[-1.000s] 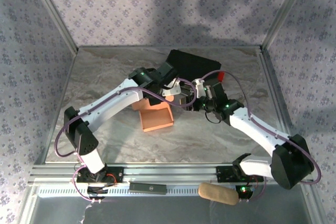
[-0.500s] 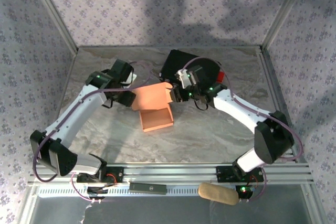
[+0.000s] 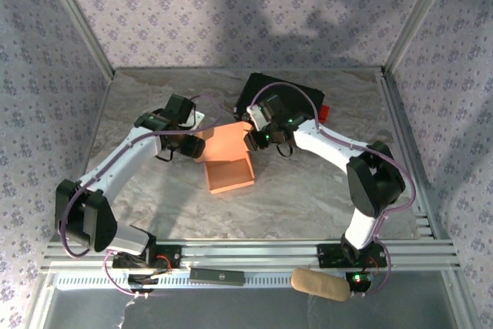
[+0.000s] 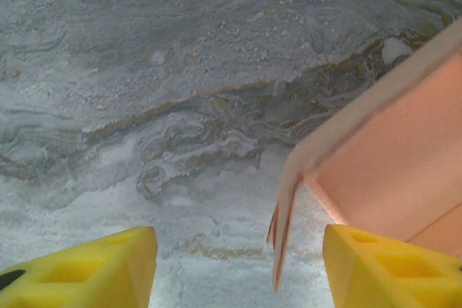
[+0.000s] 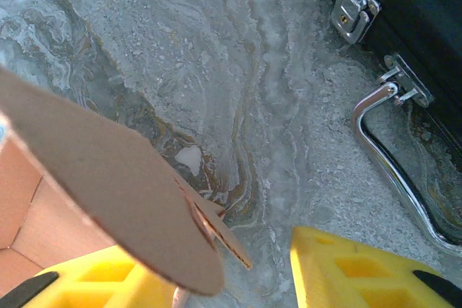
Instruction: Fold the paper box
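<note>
Because both wrists hang over it in the top view, the salmon-pink paper box of thin cardboard (image 3: 229, 163) is partly covered at its far side, and the fingertips are hard to make out there. The box sits near the middle of the grey marbled table (image 3: 308, 190), between the two grippers, with an open tray part toward the near edge and a raised panel behind. The left gripper (image 4: 238, 265) is spread apart. A thin pink wall edge (image 4: 289, 200) stands in its gap, close to one of the yellow fingers, and contact is unclear. The right gripper (image 5: 231, 272) is also spread. A rounded flap (image 5: 108, 178) hides part of one finger. At the right lies a black hard case (image 5: 404, 5) with metal latches, cut off by the frame.
</note>
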Robot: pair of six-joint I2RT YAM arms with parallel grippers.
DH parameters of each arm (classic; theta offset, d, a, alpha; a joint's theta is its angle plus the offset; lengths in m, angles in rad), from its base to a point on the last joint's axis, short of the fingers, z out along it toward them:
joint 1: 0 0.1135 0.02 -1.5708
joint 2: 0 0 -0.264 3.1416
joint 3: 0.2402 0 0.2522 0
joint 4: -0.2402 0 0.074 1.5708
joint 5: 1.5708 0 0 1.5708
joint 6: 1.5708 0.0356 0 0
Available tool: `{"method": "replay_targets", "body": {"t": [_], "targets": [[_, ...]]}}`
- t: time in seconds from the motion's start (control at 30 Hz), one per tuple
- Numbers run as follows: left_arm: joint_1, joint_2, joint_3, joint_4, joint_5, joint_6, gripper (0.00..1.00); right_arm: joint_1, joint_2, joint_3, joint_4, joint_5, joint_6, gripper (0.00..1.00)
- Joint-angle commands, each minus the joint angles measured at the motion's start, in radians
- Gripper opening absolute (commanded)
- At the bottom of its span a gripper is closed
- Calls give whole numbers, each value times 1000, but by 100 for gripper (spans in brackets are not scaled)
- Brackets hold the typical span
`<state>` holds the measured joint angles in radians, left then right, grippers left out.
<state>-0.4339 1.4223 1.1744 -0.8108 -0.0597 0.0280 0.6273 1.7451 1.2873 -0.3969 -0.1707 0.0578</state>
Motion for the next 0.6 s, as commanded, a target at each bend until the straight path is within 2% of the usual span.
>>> {"method": "replay_targets", "body": {"t": [0.0,0.17,0.57], "targets": [[-4,7,-15,59,26,6,59,7,-8,29,-15,13,-15,44],[-14,11,-40,81,18,-17,56,15,-9,28,-10,13,-6,39],[-60,41,-35,88,-11,-121,37,53,-20,30,-23,98,31,29]]}}
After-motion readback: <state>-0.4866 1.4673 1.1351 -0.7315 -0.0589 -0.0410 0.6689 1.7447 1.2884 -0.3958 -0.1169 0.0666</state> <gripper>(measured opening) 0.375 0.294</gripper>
